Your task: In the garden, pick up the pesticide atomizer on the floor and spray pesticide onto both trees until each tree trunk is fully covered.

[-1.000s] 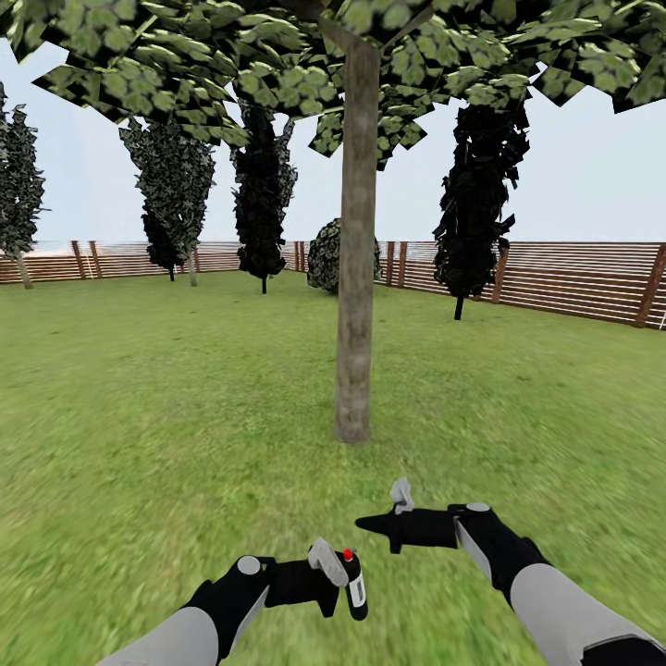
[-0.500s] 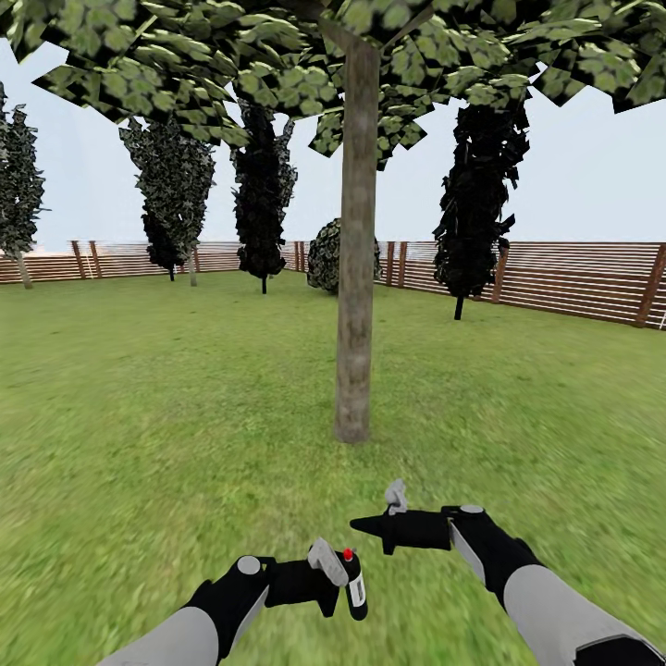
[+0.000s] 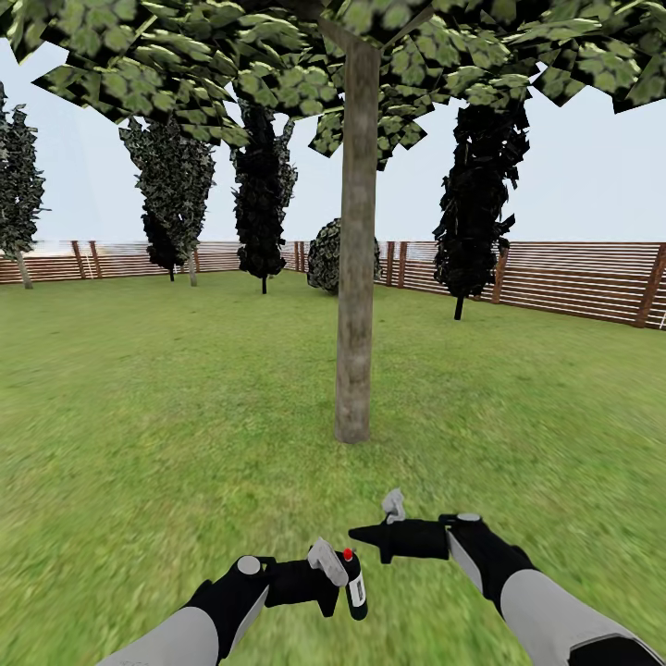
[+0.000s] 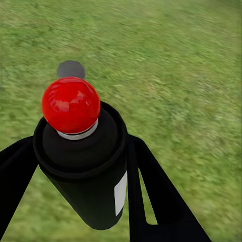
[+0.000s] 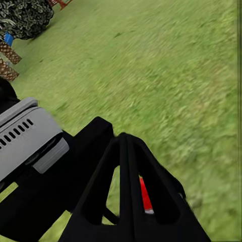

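The left gripper point(image 3: 344, 581) clamps the pesticide atomizer point(image 3: 354, 585) at lower centre; its white label point(image 4: 120, 193) shows no readable writing. The right gripper point(image 3: 363, 534), fingers pressed together and empty, has dropped and slid toward the bottle over the last second, probably to work the red button point(image 4: 70, 105). The tree trunk point(image 3: 356, 259) stands ahead, centre frame

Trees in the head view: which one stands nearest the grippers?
The broadleaf tree dead ahead, with its bare grey-brown trunk; the dark columnar trees stand back by the fence.
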